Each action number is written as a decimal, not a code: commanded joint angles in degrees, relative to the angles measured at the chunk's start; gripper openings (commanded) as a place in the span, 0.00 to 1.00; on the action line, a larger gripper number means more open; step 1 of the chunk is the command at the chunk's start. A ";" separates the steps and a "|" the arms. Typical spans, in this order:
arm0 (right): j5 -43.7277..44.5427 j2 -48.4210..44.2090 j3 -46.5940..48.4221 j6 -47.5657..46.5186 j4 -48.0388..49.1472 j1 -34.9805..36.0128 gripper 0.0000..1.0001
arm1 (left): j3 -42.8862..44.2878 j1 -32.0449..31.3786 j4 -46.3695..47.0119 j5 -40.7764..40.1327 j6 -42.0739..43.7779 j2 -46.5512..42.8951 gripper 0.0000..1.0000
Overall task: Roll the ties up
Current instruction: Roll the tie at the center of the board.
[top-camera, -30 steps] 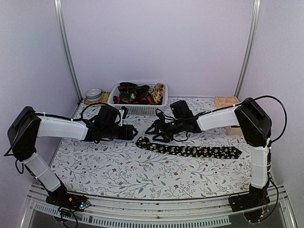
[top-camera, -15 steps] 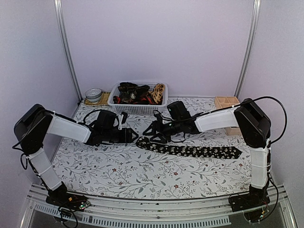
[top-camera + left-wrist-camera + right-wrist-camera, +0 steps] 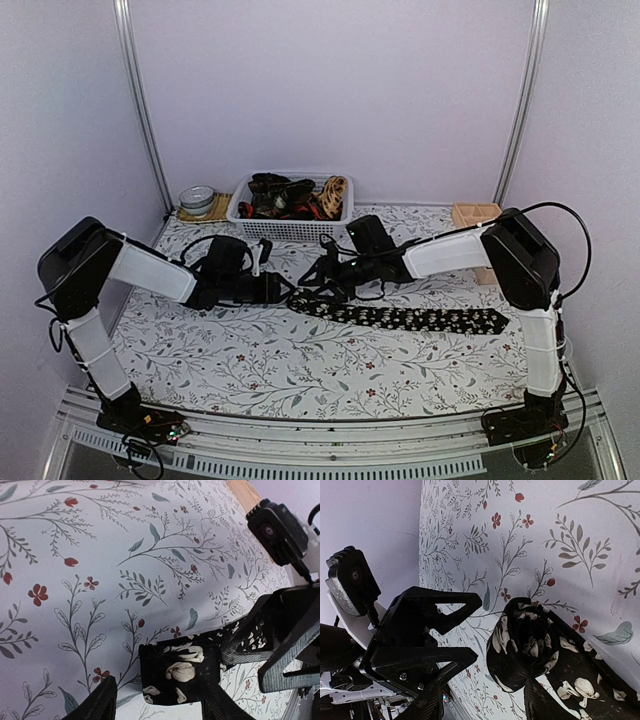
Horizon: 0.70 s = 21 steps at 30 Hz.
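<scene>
Straddling the curled end of the black flowered tie (image 3: pixel 400 318), stretched flat across the worktop (image 3: pixel 250 365), with left claw (image 3: pixel 157 705) and right claw (image 3: pixel 485 702) both parted, unclenched, apparently to steady the roll's start

Floral-print table (image 3: pixel 250 368), black tie (image 3: pixel 420 318) (flower-specked), white basket (image 3: pixel 290 230), wooden box (image 3: pixel 475 212)

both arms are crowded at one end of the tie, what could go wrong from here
1. The left pincer and right pincer crowd the same end of the tie and might bump each other.
2. The rolled end looks loose and neither pincer has closed on it, so it could spring open.
3. The rest lies long and flat on the table, so the roll may go crooked.
</scene>
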 commanded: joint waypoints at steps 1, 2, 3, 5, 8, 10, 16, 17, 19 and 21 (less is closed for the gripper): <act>0.59 4.61 1.19 0.15 0.19 0.37 0.55 | -0.68 0.89 2.35 1.32 -0.45 1.56 0.55; 0.67 4.67 1.19 0.14 0.19 0.36 0.55 | -0.75 0.97 2.68 1.56 -0.52 1.76 0.54; 0.69 4.78 1.19 0.14 0.13 0.36 0.55 | -0.76 1.04 3.01 1.87 -0.71 2.10 0.54; 0.63 4.98 1.19 0.14 0.09 0.34 0.54 | -0.76 1.06 3.56 2.52 -0.97 2.68 0.52; 0.58 5.27 1.14 0.02 -0.07 0.34 0.53 | -0.76 1.11 4.58 3.44 -1.57 3.55 0.51; 0.44 5.48 0.98 -0.03 -0.07 0.34 0.53 | -0.81 1.06 5.05 3.74 -1.90 3.96 0.51; 0.31 6.08 0.48 0.03 0.26 0.34 0.51 | -0.94 1.08 6.29 4.33 -2.31 4.56 0.49; 0.23 6.25 0.48 0.11 0.40 0.38 0.51 | -0.92 1.06 6.42 4.49 -2.35 4.67 0.49; 0.09 6.57 0.48 0.22 0.54 0.35 0.51 | -0.94 1.08 6.89 4.91 -2.59 4.91 0.48; -0.06 6.84 0.43 0.43 0.78 0.34 0.49 | -1.02 1.06 7.42 5.39 -3.03 5.09 0.48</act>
